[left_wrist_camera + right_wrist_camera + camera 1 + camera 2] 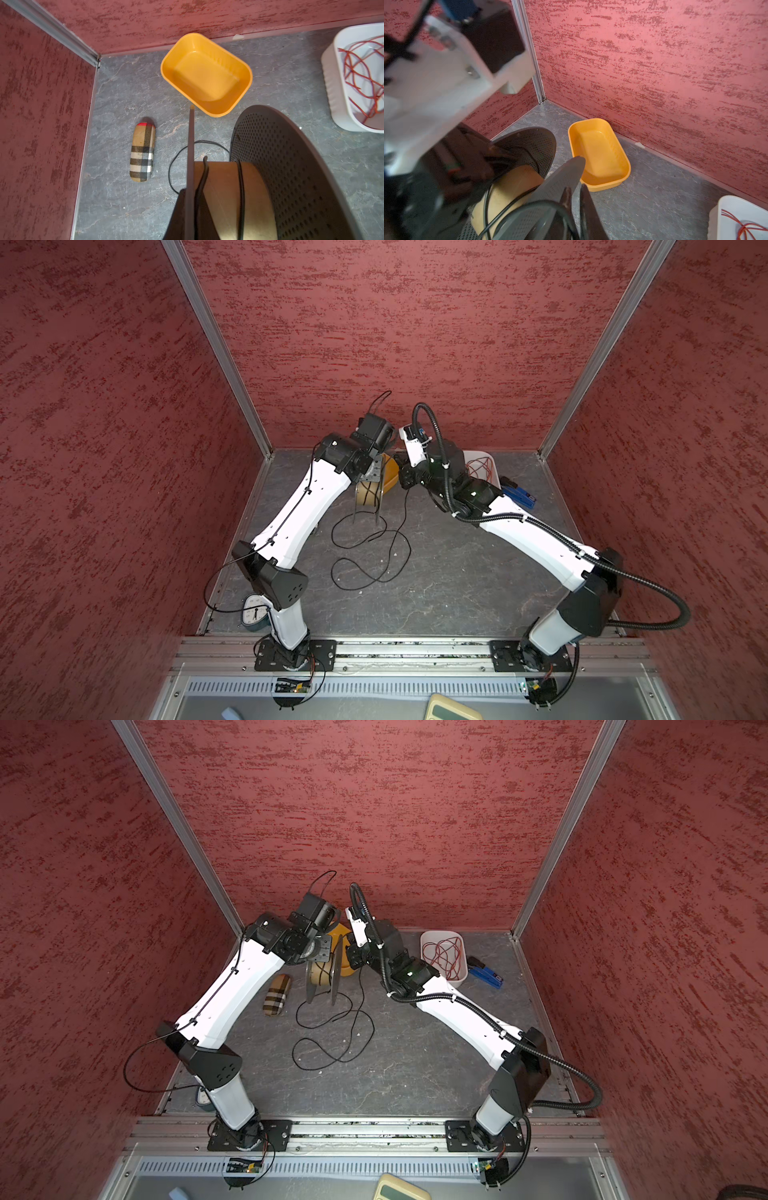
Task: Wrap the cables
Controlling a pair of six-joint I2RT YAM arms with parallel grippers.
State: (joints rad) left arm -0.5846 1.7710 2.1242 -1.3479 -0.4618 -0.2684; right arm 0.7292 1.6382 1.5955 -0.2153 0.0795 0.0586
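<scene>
The spool (222, 182) lies nearest the left wrist camera: a cardboard core between perforated dark flanges, held on edge. One flange is clamped edge-on by the left pincer (190, 197), whose jaws are closed upon it. A few turns of the black cable (241, 187) are laid on the core. The remainder is seen in both top views as loose, crossing loops on the bench (415, 1073) in front of the spool, with one strand rising to the right pincer (575, 193). That pincer is all but closed, and the strand is judged to be pinched between its fingers. The cable is to be treated as light, limp and very thin: no shape is kept, it can slip through the pads, and crossing loops may be drawn into a knot. Hold is best taken close to the spool, with light tension maintained. An empty yellow tub (207, 79) stands just behind the spool and is judged the nearest obstruction. A plaid glasses case (143, 153) lies apart on the left-arm side. A white tub (332, 93) holding red wires (444, 957) and a blue hand tool (484, 971) lie farther right.
</scene>
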